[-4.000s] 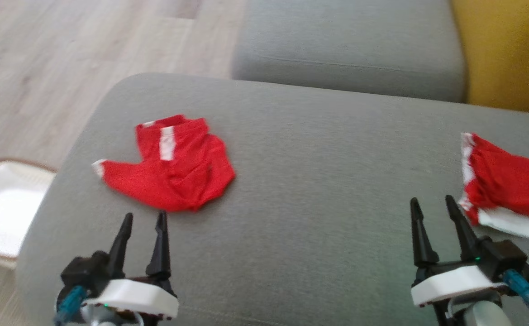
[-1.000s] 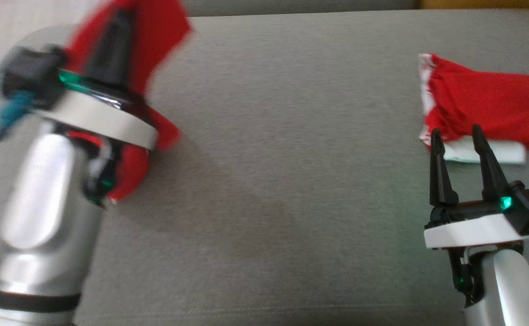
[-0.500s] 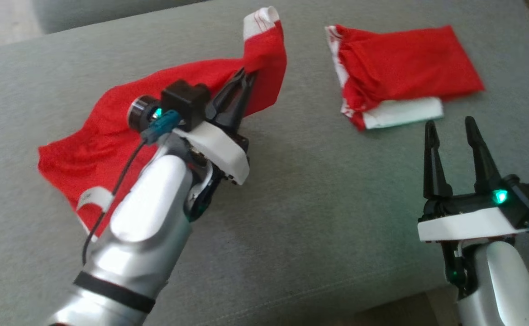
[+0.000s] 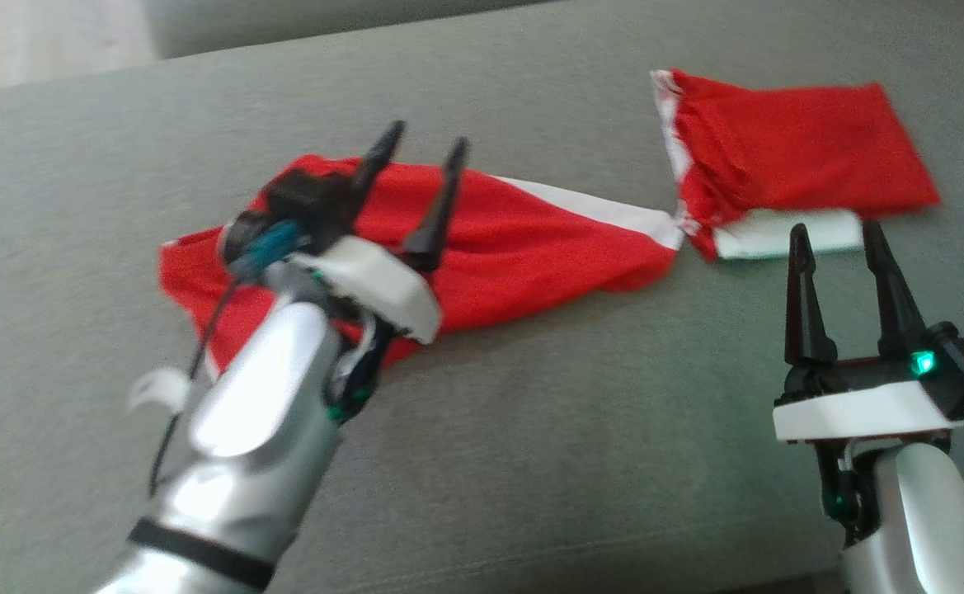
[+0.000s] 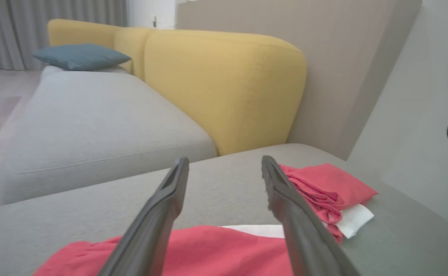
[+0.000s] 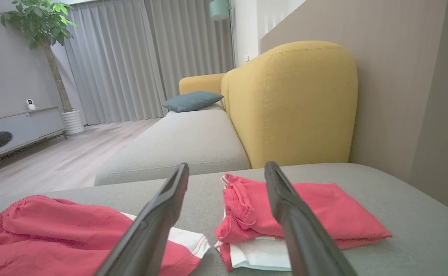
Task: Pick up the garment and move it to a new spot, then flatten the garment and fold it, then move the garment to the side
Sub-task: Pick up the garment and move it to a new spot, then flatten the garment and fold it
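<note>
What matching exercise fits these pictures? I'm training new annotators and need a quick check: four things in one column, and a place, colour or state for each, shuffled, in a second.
Things:
1. loose garment
2. folded garment
3. pillow
4. left gripper

Descriptions:
A. blue, on the far grey seat
B. jaws apart, nothing between them
C. neat stack, white layer underneath
D. spread out unfolded on the near cushion

Pairs: 1-D, 2-C, 3-A, 4-B
</note>
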{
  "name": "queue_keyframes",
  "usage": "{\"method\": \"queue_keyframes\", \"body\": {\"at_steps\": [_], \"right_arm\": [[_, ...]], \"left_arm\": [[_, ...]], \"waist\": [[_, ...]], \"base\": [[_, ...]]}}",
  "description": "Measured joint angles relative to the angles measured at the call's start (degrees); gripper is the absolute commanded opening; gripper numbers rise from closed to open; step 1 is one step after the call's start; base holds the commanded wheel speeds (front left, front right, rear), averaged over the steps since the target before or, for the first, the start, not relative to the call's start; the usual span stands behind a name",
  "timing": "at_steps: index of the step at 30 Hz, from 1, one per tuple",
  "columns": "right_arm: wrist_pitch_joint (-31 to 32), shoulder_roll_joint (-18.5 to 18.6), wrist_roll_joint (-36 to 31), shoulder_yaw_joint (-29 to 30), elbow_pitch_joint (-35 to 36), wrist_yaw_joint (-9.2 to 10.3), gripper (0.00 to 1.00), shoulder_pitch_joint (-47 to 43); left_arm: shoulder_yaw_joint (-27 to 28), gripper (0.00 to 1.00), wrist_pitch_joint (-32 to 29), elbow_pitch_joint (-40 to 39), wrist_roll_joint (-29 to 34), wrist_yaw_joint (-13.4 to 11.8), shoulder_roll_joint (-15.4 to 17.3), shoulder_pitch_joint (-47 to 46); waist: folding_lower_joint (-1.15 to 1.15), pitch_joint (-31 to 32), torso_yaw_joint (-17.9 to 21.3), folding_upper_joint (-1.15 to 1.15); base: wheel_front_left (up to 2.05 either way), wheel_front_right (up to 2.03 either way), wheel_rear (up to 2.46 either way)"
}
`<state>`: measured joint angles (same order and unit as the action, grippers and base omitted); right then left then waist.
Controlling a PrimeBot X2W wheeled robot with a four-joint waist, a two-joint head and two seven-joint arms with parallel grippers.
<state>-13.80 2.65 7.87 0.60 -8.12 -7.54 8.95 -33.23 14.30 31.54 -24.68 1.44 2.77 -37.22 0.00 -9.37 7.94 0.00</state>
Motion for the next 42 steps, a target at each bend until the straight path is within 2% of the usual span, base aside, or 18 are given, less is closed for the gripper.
{"method": "queue_keyframes", "body": {"at_steps": [7,9,13,18,23,32,38,42], "right_arm": [[0.2,0.0,-0.9,0.6,-0.8,0.00,1.00,-0.5],[0.7,0.0,-0.9,0.4,-1.0,0.00,1.00,-1.4],[1.2,0.0,-0.9,-0.1,-2.2,0.00,1.00,-3.6],[1.5,0.0,-0.9,0.1,-3.2,0.00,1.00,-4.7],[2.3,0.0,-2.0,0.5,-3.6,0.00,1.00,-4.9],[5.5,0.0,-4.3,1.7,-4.7,0.00,1.00,-2.9],[13.0,0.1,-5.6,7.2,-12.0,0.00,1.00,4.9],[17.5,1.8,-6.4,9.5,-18.2,0.00,1.00,9.6]], "left_arm": [[9.1,1.00,0.4,-8.6,1.3,-2.3,5.6,11.8],[11.7,1.00,0.4,-11.1,1.3,-2.5,6.2,16.4],[16.0,1.00,0.4,-16.0,1.5,-3.1,6.0,25.2],[20.0,1.00,0.4,-19.9,2.1,-3.4,3.5,32.8],[20.8,1.00,0.4,-20.3,4.8,-1.5,2.0,33.4],[20.9,1.00,0.4,-20.1,6.1,0.1,0.4,32.5],[20.6,1.00,0.4,-19.7,6.2,0.7,0.1,30.5],[20.1,1.00,0.4,-19.1,5.9,0.7,0.0,29.4]], "waist": [[0.00,2.4,-7.1,0.00],[0.00,3.2,-9.1,0.00],[0.00,4.7,-12.6,0.00],[0.00,6.0,-15.7,0.00],[0.00,6.1,-17.5,0.00],[0.00,3.9,-18.1,0.00],[0.00,1.2,-18.9,0.00],[0.00,-0.7,-19.9,0.00]], "base": [[0.00,0.00,0.00],[0.00,0.00,0.00],[0.00,0.00,0.00],[0.00,0.00,0.00],[0.00,0.00,0.00],[0.00,0.00,0.00],[0.00,0.00,0.00],[0.00,0.00,0.00]]}}
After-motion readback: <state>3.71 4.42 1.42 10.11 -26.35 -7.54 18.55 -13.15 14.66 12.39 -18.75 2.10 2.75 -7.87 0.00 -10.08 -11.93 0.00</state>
